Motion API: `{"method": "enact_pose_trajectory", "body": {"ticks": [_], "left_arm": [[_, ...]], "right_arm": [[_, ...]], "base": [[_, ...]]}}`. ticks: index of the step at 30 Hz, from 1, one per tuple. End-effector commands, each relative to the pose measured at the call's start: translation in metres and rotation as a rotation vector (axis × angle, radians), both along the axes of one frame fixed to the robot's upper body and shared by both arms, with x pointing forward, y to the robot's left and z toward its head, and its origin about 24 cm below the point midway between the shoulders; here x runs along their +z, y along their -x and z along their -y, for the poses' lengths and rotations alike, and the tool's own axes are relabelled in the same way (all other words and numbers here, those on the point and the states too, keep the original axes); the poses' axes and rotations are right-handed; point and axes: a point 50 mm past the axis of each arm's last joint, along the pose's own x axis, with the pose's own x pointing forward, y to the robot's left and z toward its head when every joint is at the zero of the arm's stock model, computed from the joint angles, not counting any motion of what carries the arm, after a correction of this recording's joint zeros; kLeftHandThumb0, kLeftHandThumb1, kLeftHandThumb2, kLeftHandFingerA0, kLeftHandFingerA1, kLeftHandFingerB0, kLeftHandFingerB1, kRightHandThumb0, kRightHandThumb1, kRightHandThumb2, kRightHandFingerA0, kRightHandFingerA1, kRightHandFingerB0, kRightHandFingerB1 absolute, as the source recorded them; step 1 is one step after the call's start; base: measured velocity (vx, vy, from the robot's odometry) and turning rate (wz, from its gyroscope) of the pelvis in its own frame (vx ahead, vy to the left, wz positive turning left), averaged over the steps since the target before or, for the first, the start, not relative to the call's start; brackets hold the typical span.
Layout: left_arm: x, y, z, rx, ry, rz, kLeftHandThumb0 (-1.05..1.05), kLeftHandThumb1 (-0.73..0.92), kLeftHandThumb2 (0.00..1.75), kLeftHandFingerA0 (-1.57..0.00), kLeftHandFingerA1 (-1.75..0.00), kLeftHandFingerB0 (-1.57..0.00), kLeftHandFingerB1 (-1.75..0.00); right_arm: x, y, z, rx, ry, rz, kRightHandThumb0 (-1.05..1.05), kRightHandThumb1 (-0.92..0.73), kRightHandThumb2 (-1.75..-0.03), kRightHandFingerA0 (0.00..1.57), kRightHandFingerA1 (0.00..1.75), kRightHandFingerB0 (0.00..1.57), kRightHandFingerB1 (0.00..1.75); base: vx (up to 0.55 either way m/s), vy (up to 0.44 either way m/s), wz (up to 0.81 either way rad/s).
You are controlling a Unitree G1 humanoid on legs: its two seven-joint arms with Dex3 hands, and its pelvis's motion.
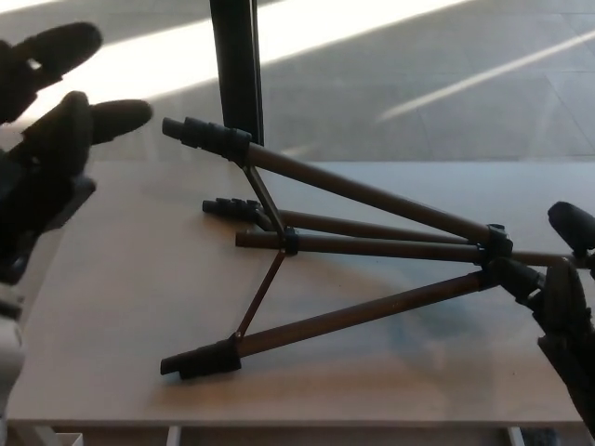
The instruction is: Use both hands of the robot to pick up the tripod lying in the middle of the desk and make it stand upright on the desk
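Pale wood forms the flat rectangular desk (pixel 112 307), whose left edge runs just beneath the left hand and whose near edge crosses the bottom of the view; only a narrow gap, with floor behind it, shows between that hand and the nearest tripod foot, and bare desk top lies along the near edge. Beyond the far edge is a grey floor (pixel 465 93) with bright sun stripes and one dark upright post (pixel 237 65).

One brown metal tripod with black plastic feet and collar (pixel 372 246) lies on its side mid-desk, three legs fanning toward the left hand, one centre column between them, the collar pointing at the right hand.

Two black robot hands show. The left hand (pixel 51 149) hangs at the upper left, fingers spread wide, holding nothing, a fingertip showing just beside the nearest foot. The right hand (pixel 567 297) sits at the right edge, close against the collar; whether it grips or is only near, I cannot tell.
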Motion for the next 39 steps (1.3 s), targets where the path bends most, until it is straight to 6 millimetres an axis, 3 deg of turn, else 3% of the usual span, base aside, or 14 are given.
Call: {"method": "enact_pose_trajectory", "body": {"ticks": [1,6,11,20,22,23,27,29,30,32,33,34,38,39], "left_arm": [[0.024,-0.018,0.028,0.004,-0.282,-0.006,-0.5,0.79,0.64,-0.74,-0.64,-0.58,-0.51],[0.04,-0.03,0.053,-0.074,-0.323,0.035,-0.51,0.74,0.62,-0.75,-0.72,-0.56,-0.55],[0.047,-0.043,0.075,-0.118,-0.43,0.027,-0.48,0.7,0.61,-0.75,-0.68,-0.6,-0.53],[0.052,-0.07,0.107,-0.026,-0.949,0.158,-0.6,0.66,0.6,-0.72,-0.7,-0.62,-0.5],[0.051,-0.08,0.117,0.094,-1.227,0.3,-0.6,0.61,0.58,-0.7,-0.69,-0.69,-0.52],[0.051,-0.08,0.115,0.098,-1.228,0.3,-0.6,0.61,0.58,-0.7,-0.69,-0.69,-0.52],[0.052,-0.092,0.12,0.205,-1.6,0.398,-0.68,0.69,0.61,-0.56,-0.69,-0.61,-0.51],[0.049,-0.098,0.119,0.24,-1.704,0.443,-0.7,0.69,0.61,-0.57,-0.69,-0.61,-0.51],[0.042,-0.103,0.117,0.325,-1.853,0.517,-0.74,0.69,0.61,-0.61,-0.68,-0.65,-0.54],[0.033,-0.107,0.115,0.348,-1.988,0.531,-0.76,0.72,0.61,-0.53,-0.74,-0.59,-0.64],[0.033,-0.107,0.115,0.35,-1.996,0.533,-0.76,0.72,0.61,-0.53,-0.74,-0.59,-0.64],[0.028,-0.111,0.113,0.395,-2.088,0.571,-0.8,0.7,0.62,-0.41,-0.6,-0.51,-0.43],[0.022,-0.12,0.107,0.465,-2.143,0.601,-0.8,0.64,0.6,-0.36,-0.55,-0.46,-0.4],[0.024,-0.123,0.107,0.486,-2.16,0.577,-0.83,0.63,0.6,-0.24,-0.53,-0.32,-0.38]], "right_arm": [[-0.018,-0.005,-0.004,-0.006,-0.029,-0.192,-0.55,-0.68,-0.6,0.64,0.66,0.59,0.54],[-0.022,-0.005,-0.003,-0.024,-0.019,-0.224,-0.57,-0.67,-0.6,0.62,0.65,0.55,0.52],[-0.027,-0.002,0.0,-0.038,-0.031,-0.252,-0.53,-0.68,-0.6,0.62,0.63,0.52,0.51],[-0.031,-0.001,0.0,-0.046,-0.044,-0.278,-0.51,-0.68,-0.61,0.63,0.64,0.55,0.52],[-0.031,-0.001,-0.001,-0.04,-0.042,-0.28,-0.51,-0.69,-0.61,0.63,0.63,0.55,0.52],[-0.031,-0.002,-0.002,-0.037,-0.041,-0.279,-0.51,-0.69,-0.61,0.63,0.63,0.55,0.52],[-0.032,-0.002,-0.004,-0.032,-0.047,-0.287,-0.52,-0.67,-0.6,0.64,0.63,0.57,0.52],[-0.03,-0.002,-0.005,-0.03,-0.053,-0.281,-0.52,-0.67,-0.6,0.65,0.62,0.57,0.51],[-0.03,-0.001,-0.005,-0.022,-0.048,-0.275,-0.52,-0.67,-0.6,0.64,0.62,0.57,0.51],[-0.028,0.0,-0.005,-0.021,-0.048,-0.275,-0.52,-0.67,-0.6,0.64,0.61,0.56,0.51],[-0.028,0.0,-0.005,-0.021,-0.048,-0.275,-0.52,-0.67,-0.6,0.64,0.61,0.56,0.51],[-0.028,0.001,-0.006,-0.016,-0.051,-0.276,-0.52,-0.66,-0.6,0.67,0.63,0.59,0.51],[-0.027,0.003,-0.006,-0.013,-0.042,-0.273,-0.53,-0.66,-0.6,0.7,0.63,0.6,0.51],[-0.027,0.003,-0.005,-0.014,-0.042,-0.271,-0.52,-0.65,-0.6,0.72,0.63,0.62,0.52]], "base": [[0.0,0.0,0.0],[0.0,0.0,0.0],[0.0,0.0,0.0],[0.0,0.0,0.0],[0.0,0.0,0.0],[0.0,0.0,0.0],[0.0,0.0,0.0],[0.0,0.0,0.0],[0.0,0.0,0.0],[0.0,0.0,0.0],[0.0,0.0,0.0],[0.0,0.0,0.0],[0.0,0.0,0.0],[0.0,0.0,0.0]]}}
